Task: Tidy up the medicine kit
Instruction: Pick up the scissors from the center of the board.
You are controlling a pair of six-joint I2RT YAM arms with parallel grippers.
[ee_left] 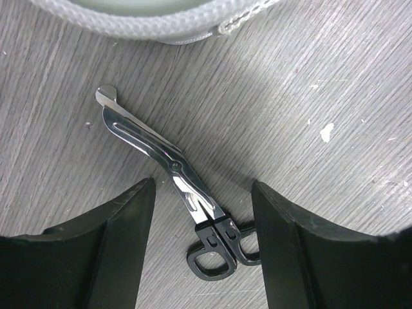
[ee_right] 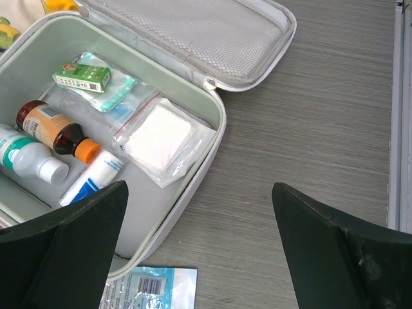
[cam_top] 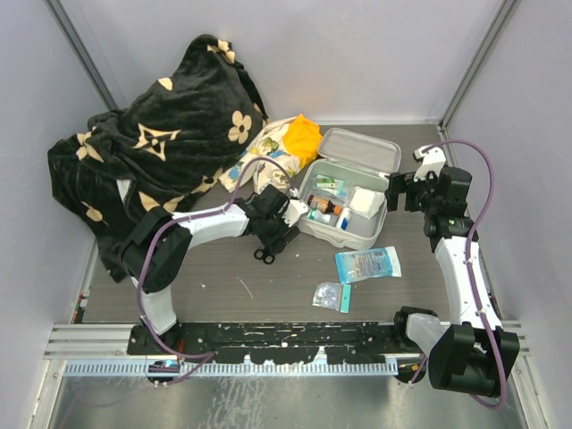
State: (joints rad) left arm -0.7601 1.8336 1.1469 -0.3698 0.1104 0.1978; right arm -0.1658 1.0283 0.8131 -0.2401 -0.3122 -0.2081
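Note:
The medicine kit (cam_top: 365, 238) lies open at the table's middle, its lid (cam_top: 359, 150) folded back. Inside are bottles (ee_right: 45, 132), a green box (ee_right: 82, 75), a tube and a white gauze packet (ee_right: 159, 137). Black-handled scissors (ee_left: 168, 161) lie shut on the table just left of the kit (ee_left: 161, 24); they also show in the top view (cam_top: 265, 256). My left gripper (ee_left: 203, 193) is open and empty, hovering over the scissors' handles. My right gripper (ee_right: 199, 193) is open and empty, above the table at the kit's right rim (ee_right: 215, 138).
Two blue packets (cam_top: 367, 264) (cam_top: 328, 296) lie on the table in front of the kit; one shows in the right wrist view (ee_right: 151, 290). A black blanket with beige flowers (cam_top: 152, 152) and a floral-and-orange cloth (cam_top: 286, 143) fill the back left. Walls enclose the table.

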